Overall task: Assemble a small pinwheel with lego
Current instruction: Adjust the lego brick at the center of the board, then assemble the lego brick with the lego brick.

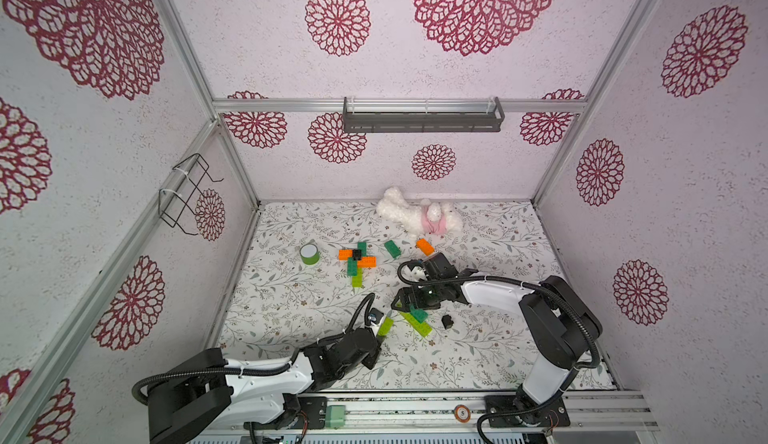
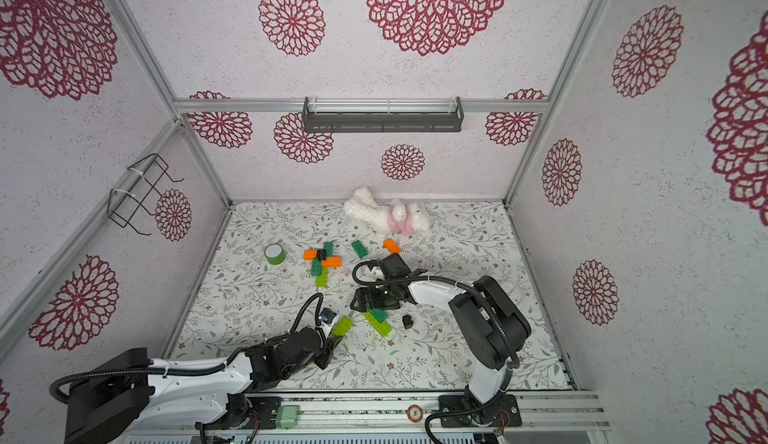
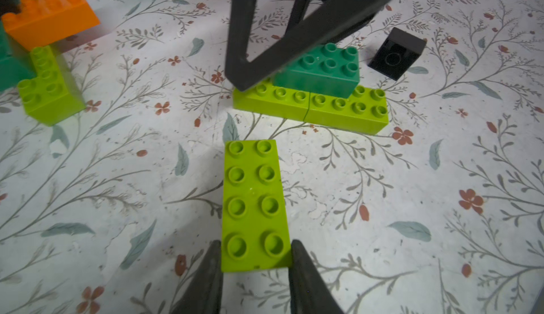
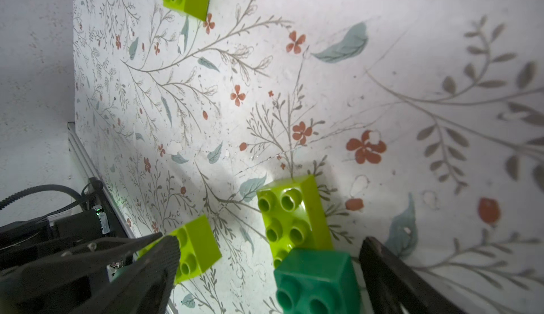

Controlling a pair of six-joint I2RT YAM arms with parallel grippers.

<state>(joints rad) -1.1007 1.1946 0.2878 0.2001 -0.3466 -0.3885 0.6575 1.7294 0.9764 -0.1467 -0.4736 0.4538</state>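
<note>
The left claw (image 3: 254,256) is clamped across one end of a lime green studded plastic brick (image 3: 254,203), low over the floral desk (image 3: 412,209). The right claw (image 4: 269,240) stands wide apart around a dark green studded plastic brick (image 4: 318,280) seated on a lime green pair (image 3: 312,109). I'd call these bricks light, rigid and slick-sided; pinch the flat long sides.

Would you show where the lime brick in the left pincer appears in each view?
In a top view: lime brick, lower centre.
In a top view: lime brick, likewise.
Left wrist: lime brick in left pincer.
Right wrist: lime brick beside that pincer.
Landmark: stacked dark green brick.
</note>
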